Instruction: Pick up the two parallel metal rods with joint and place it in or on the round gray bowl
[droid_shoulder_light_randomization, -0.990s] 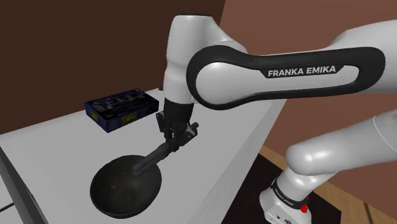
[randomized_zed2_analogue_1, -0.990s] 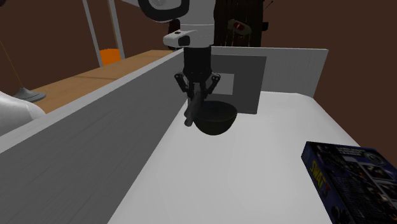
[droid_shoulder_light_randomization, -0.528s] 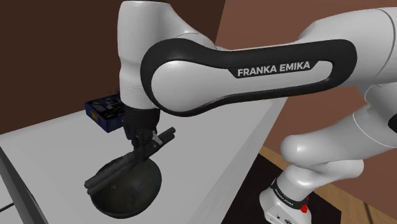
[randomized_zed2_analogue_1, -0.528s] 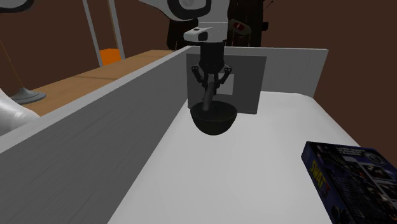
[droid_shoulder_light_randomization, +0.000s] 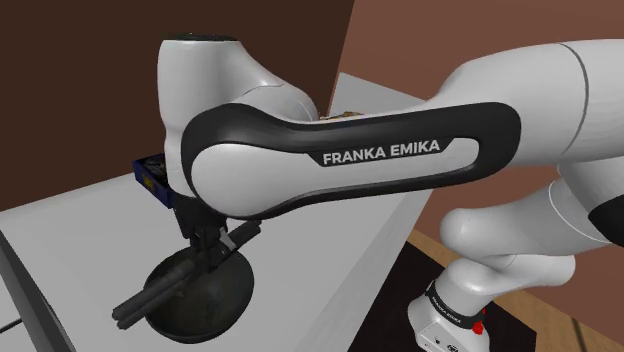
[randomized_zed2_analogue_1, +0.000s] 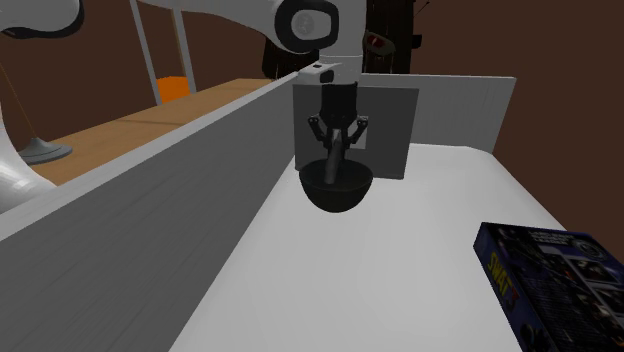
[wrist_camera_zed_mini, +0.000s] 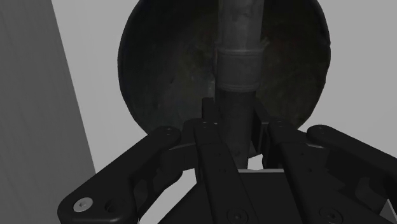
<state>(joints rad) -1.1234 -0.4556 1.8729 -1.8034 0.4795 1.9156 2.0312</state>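
The dark rods with a joint (droid_shoulder_light_randomization: 165, 288) hang slanted over the round dark bowl (droid_shoulder_light_randomization: 215, 300), their lower end poking past the bowl's rim toward the shoulder view's left. My gripper (droid_shoulder_light_randomization: 208, 252) is shut on the rods near their upper end. In the second exterior view the gripper (randomized_zed2_analogue_1: 337, 150) stands straight above the bowl (randomized_zed2_analogue_1: 337, 190) with the rods (randomized_zed2_analogue_1: 332, 166) pointing down into it. The wrist view has the rods (wrist_camera_zed_mini: 238, 60) clasped between my fingers (wrist_camera_zed_mini: 210, 130), running out across the bowl (wrist_camera_zed_mini: 165, 76) below.
A dark blue printed box (droid_shoulder_light_randomization: 150, 176) lies on the white table (droid_shoulder_light_randomization: 80, 220) behind my arm; it sits at the near right in the second exterior view (randomized_zed2_analogue_1: 550, 265). A long grey wall (randomized_zed2_analogue_1: 130, 210) borders the table, and a dark panel (randomized_zed2_analogue_1: 388, 130) stands behind the bowl.
My arm has swung toward the shoulder view's left, carrying the rods from beside the bowl to over its middle. The grip has stayed shut; the bowl and box have not moved.
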